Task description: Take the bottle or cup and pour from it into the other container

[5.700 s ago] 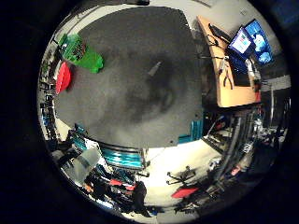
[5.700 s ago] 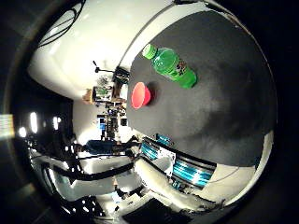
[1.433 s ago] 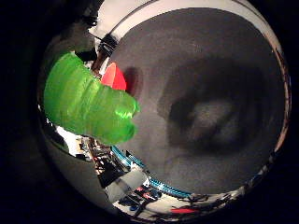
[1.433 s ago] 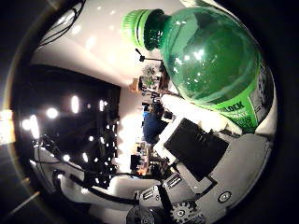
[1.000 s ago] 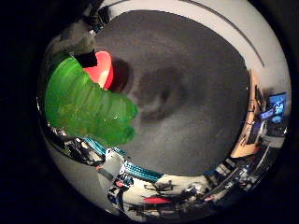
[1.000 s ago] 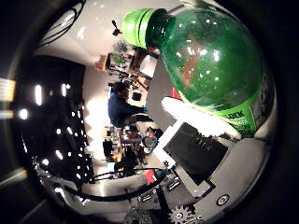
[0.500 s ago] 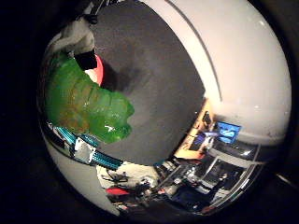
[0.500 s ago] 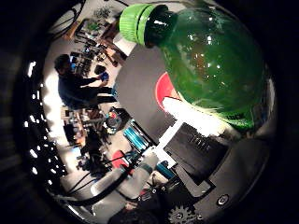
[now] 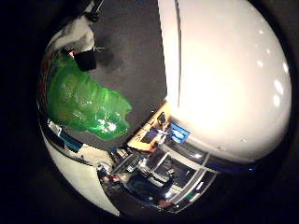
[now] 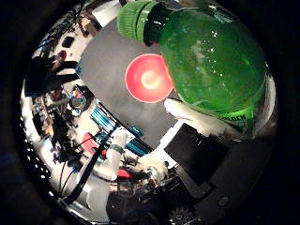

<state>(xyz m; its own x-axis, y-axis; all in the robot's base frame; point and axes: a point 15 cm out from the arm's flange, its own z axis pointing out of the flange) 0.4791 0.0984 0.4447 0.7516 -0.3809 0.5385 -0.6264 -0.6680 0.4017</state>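
A green plastic bottle with a green cap fills much of the thumb side palm view, close against my palm. My right hand is shut on it, a white finger curled across its lower body. The bottle is tilted, its capped neck reaching over a red cup that stands open-mouthed on the dark grey table below. In the little finger side view the bottle's ribbed green base shows beside a white and black fingertip.
The grey table has a blue-trimmed edge. Beyond it are cluttered workbenches, a desk with monitors and a white wall.
The hand has lifted the bottle from the table and kept rotating it. The red cup has come into full view beneath the bottle's neck, and the little finger side view has swung toward the wall.
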